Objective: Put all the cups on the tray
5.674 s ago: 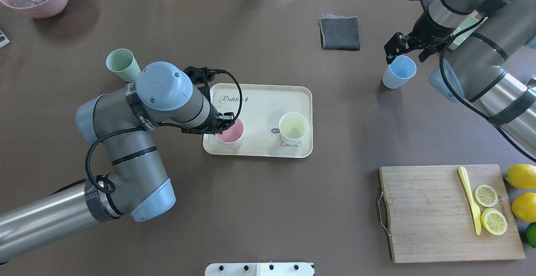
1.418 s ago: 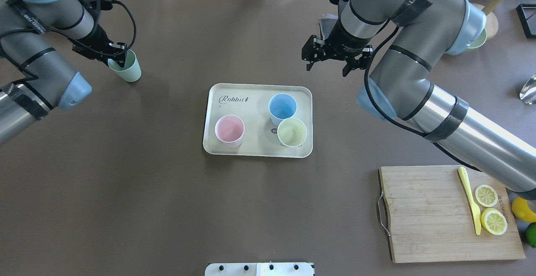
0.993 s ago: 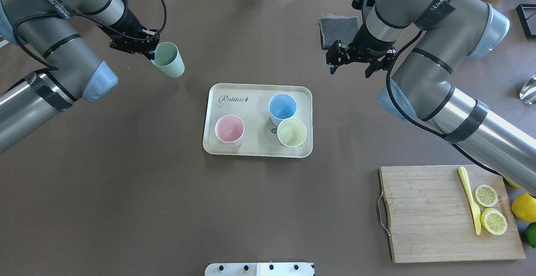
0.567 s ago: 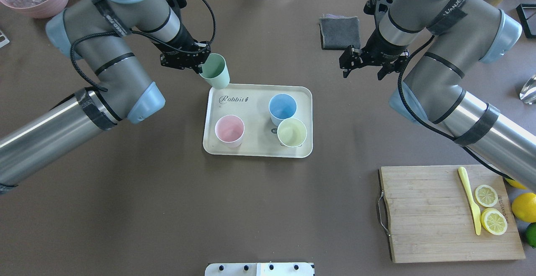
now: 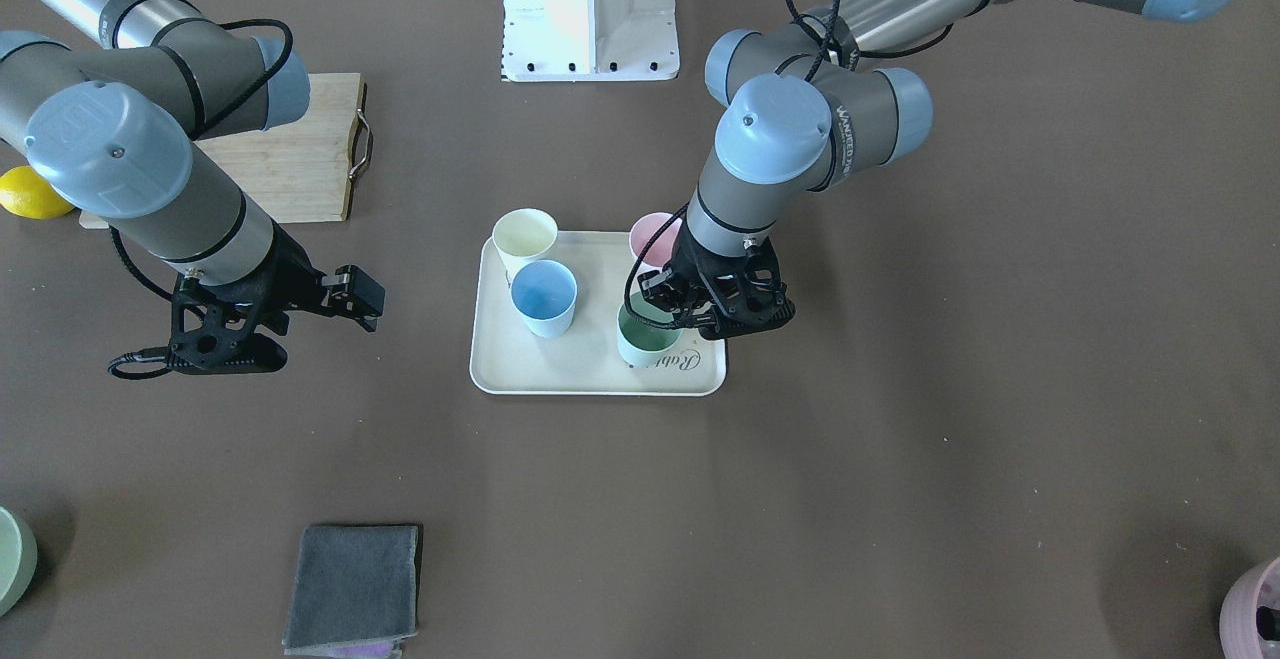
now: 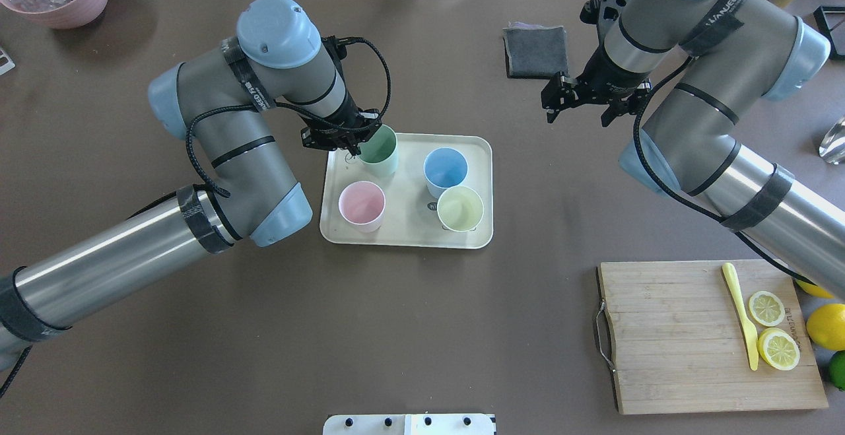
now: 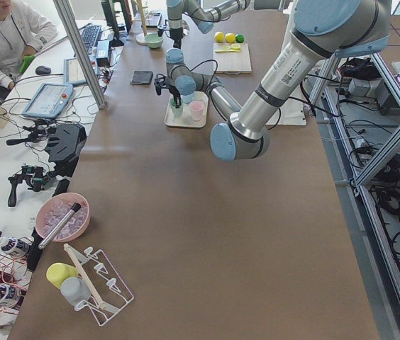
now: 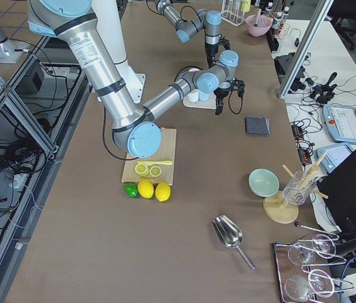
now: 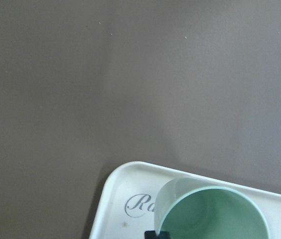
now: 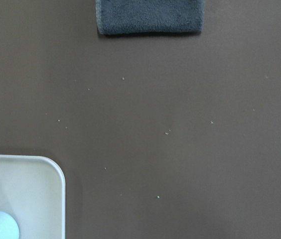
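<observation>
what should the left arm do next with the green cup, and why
Probably lower the mint green cup the last bit and open the fingers of the left gripper: it grips the rim over a free corner of the tray, where the pink cup, blue cup and yellow cup already stand.

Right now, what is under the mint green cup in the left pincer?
The corner of the tray with its Rabbit script, partly covered by the cup. Whether the cup's base touches the tray cannot be seen.
</observation>
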